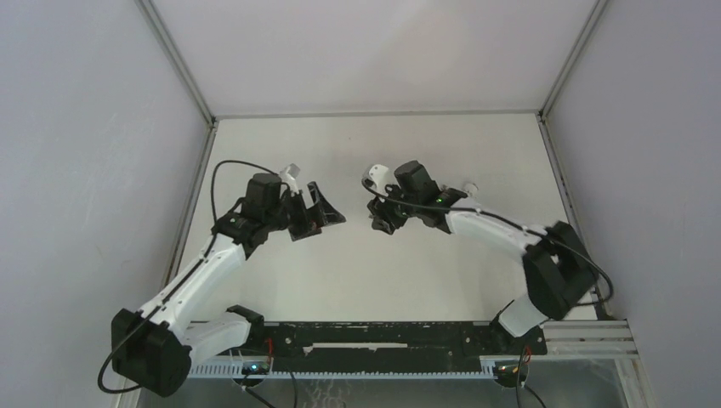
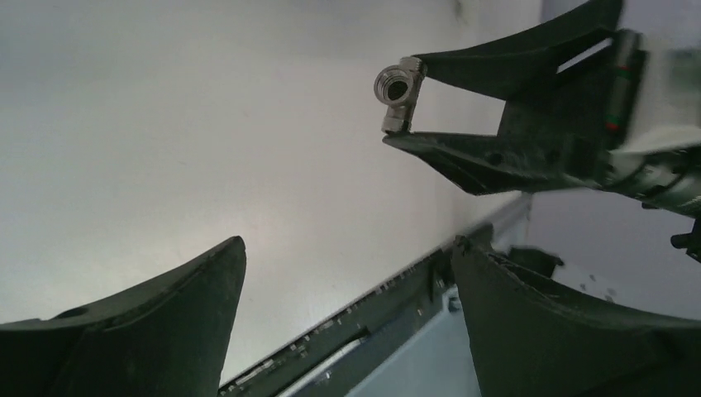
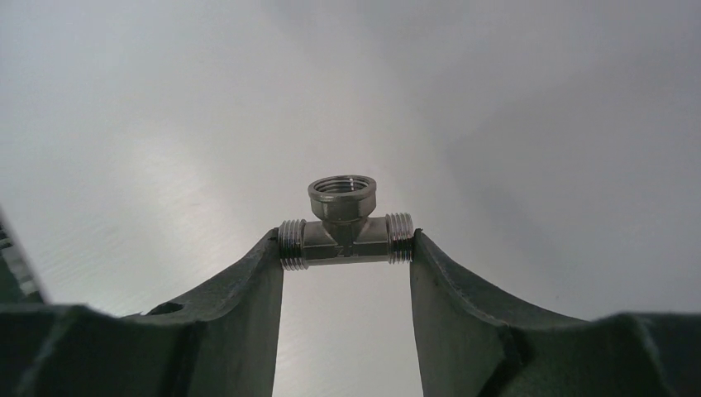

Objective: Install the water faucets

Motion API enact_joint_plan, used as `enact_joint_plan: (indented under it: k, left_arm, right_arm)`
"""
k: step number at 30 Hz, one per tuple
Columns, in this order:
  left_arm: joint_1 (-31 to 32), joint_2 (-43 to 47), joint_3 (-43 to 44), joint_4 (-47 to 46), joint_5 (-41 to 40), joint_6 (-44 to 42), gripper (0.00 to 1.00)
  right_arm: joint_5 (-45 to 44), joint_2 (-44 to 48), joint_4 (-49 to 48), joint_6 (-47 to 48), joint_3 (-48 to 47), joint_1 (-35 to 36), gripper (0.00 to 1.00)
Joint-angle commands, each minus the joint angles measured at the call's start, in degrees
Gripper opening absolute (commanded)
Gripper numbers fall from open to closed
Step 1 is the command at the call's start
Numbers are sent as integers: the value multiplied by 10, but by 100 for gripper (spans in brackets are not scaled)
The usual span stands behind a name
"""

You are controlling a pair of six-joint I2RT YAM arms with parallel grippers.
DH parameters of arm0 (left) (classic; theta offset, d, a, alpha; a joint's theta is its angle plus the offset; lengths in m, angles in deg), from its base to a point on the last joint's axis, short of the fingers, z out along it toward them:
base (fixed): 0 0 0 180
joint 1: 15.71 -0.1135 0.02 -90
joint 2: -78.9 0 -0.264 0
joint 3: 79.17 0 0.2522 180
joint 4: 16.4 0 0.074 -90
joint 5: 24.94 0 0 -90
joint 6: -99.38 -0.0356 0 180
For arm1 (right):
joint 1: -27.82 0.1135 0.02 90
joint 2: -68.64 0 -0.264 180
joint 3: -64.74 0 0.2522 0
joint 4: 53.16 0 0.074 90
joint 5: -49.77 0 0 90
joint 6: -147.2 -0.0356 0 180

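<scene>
The white tabletop (image 1: 357,272) is overlooked from above; the grey metal T-shaped fitting (image 3: 345,240) is shared by both close wrist views.

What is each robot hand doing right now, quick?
Left hand: open, holding nothing.
Right hand: closed on the grey metal fitting, pinching its two threaded ends.

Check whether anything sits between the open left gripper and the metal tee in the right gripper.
Nothing visible does: the left gripper faces the metal tee clamped end to end in the right gripper across open air.
</scene>
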State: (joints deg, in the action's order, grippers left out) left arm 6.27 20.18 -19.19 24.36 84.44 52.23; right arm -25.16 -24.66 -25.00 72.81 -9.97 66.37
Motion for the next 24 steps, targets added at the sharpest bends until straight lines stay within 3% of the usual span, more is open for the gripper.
enact_joint_plan:
  k: [1, 10, 24]
  left_arm:
    - [19, -42, -13, -113, 200, 5, 96]
    - [40, -62, -18, -215, 245, 69, 93]
    - [69, -105, -13, -201, 267, 50, 81]
  right_arm:
    - [105, 119, -9, -1, 27, 28, 29]
    - [112, 195, 21, 15, 50, 83, 29]
    - [135, 228, 22, 9, 50, 91, 29]
